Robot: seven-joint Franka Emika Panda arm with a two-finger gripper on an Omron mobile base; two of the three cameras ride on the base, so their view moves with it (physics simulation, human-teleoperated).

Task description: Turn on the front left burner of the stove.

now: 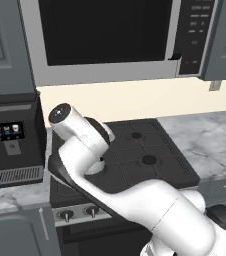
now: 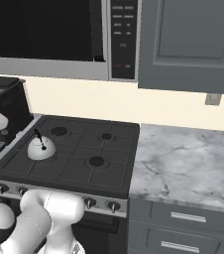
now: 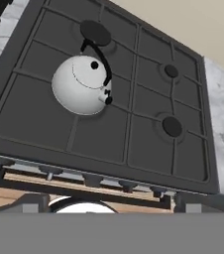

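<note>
Arm's hovering above the stove [image 3: 148, 139], kettle [image 3: 82, 84] parked on the front left burner; can't tell the gripper's state. Next: reach its knob [image 2: 3, 188].

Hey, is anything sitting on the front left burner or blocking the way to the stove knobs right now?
Yes: a white kettle sits on the stove's front left corner, covering the front left burner. The knobs line the silver front strip below the grates, and nothing visible stands in front of them. The kettle is on the cooktop, not on the strip.
</note>
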